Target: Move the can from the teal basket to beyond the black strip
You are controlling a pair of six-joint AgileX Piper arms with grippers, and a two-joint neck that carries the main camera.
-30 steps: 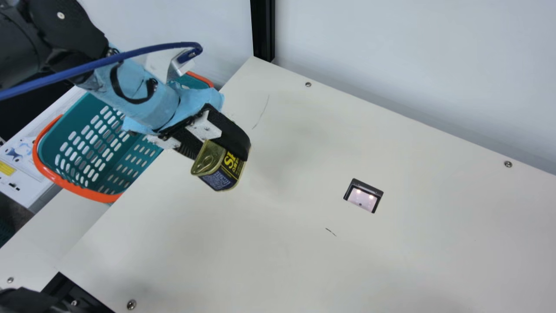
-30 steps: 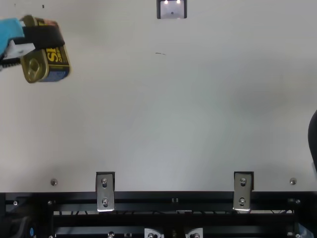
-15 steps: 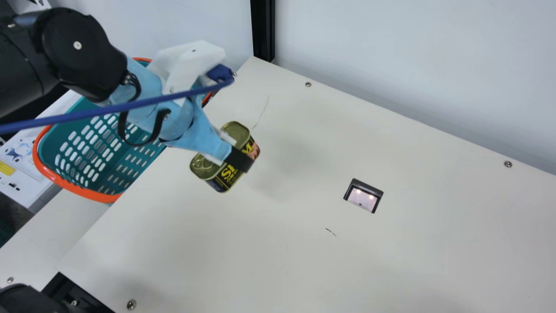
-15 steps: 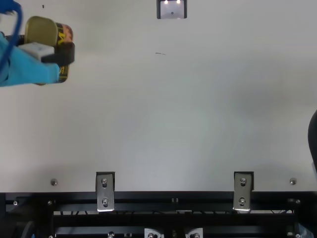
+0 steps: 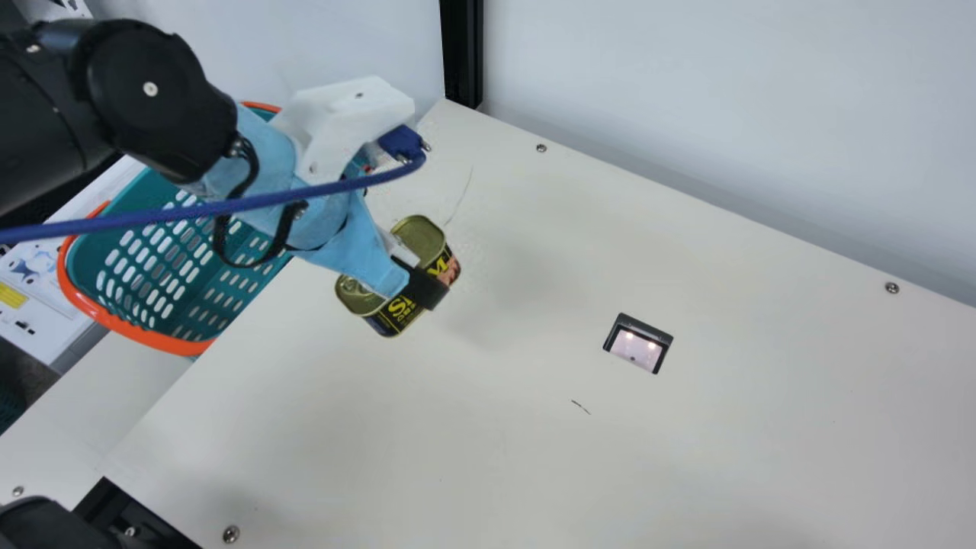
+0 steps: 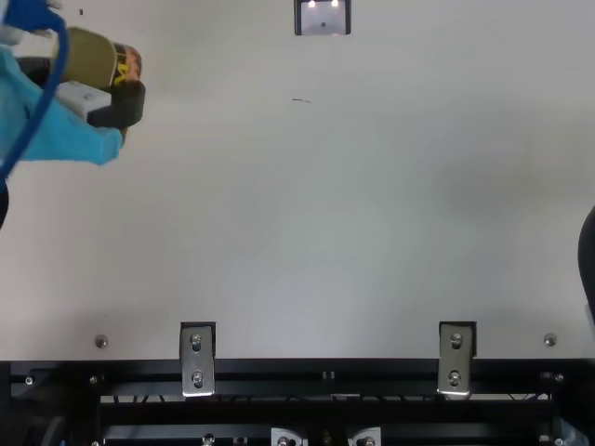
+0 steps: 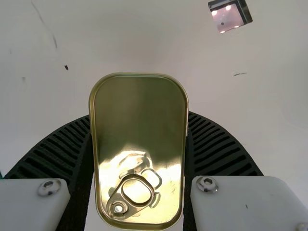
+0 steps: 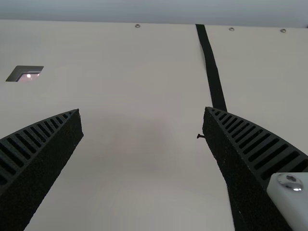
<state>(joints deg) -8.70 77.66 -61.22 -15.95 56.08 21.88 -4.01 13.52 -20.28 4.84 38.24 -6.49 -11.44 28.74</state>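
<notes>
The left pincer [image 7: 139, 116] has the can [image 5: 421, 235] gripped between its two ribbed fingers, up off the surface [image 5: 534, 457] as far as I can judge; the can is already out of the basket [image 5: 152, 341] and a little to its right in the main view. Over the last second the left wrist has turned a good deal, bringing more of the can's plain metal face round to the main view; in the latter half of that second there is only a slight drift rightward, away from the basket, which has stayed put.

The lift looks done, then, and the carry barely begun; the strip [image 8: 212, 72] lies in the right wrist view, well apart from the can, past the inset window [image 8: 24, 73]. The right pincer [image 8: 143, 110] is spread wide and holds nothing, so a handover may be wanted if the left arm can't reach; the turn might be readying the can for that, and a skewed grip could let it slip in the exchange.
</notes>
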